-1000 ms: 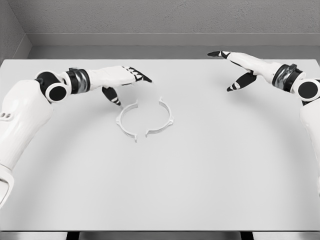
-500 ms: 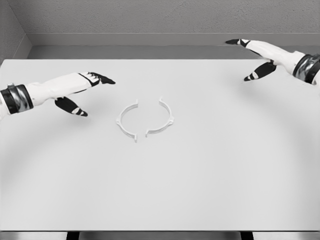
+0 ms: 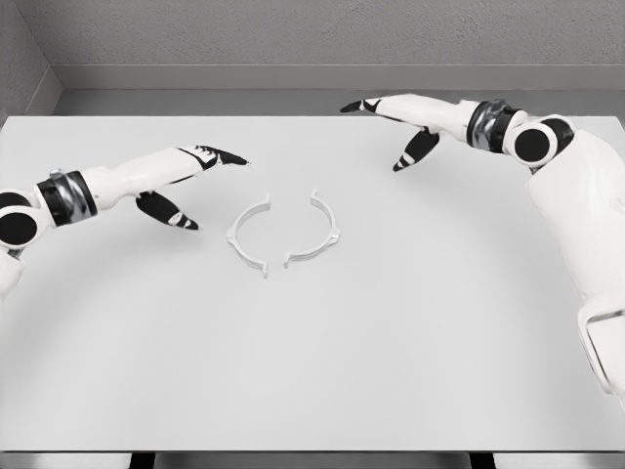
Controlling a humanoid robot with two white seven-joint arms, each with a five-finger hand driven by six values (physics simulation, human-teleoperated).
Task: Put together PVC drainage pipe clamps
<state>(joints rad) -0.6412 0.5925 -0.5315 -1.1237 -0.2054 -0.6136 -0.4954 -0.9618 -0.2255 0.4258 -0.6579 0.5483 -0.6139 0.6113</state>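
Note:
Two white half-ring clamp pieces lie on the table facing each other with small gaps between their ends: the left clamp half [image 3: 246, 234] and the right clamp half [image 3: 322, 233]. My left hand [image 3: 200, 186] hovers just left of them, fingers spread and holding nothing. Farther back and to the right, my right hand [image 3: 391, 132] is also open, its fingers pointing left above the table, apart from the clamp pieces.
The white table [image 3: 391, 342] stretches wide in front of the clamp pieces. A grey wall [image 3: 293, 39] runs behind the table's far edge.
My right hand has swung left toward the table's middle. My left hand has shifted slightly right, closer to the left clamp half. The clamp pieces have not moved.

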